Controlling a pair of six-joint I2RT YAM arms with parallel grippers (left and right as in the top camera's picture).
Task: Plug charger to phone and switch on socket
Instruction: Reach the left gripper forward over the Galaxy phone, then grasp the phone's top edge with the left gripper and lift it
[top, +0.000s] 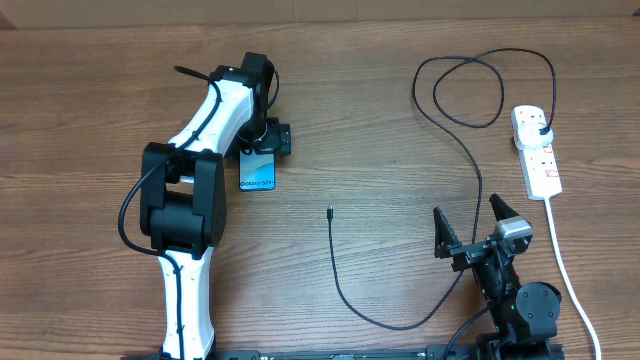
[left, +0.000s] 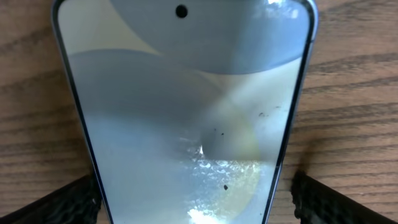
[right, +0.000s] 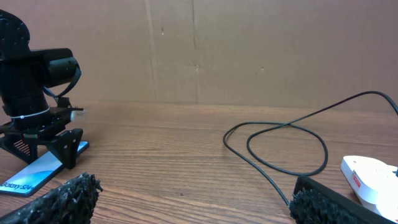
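Although the charger seemed to have its white adapter seated in the socket at the table's right, little of the task looked done; its small plug tip lay loose on the wooden table, well apart from the phone, and whether the red switches were on could not be told; so joining tip to phone and switching on both appeared left to do. The left gripper stood over the phone's upper end, its pads set either side of the body with a sliver of wood showing at one edge, spread about it rather than clamped; the right gripper hung wide and empty beside the charger's bend. The phone lay flat, face up, slim, its glass pale blue-grey with a small camera hole near one end; the charger's cable was thin, black, looping loosely toward the socket.
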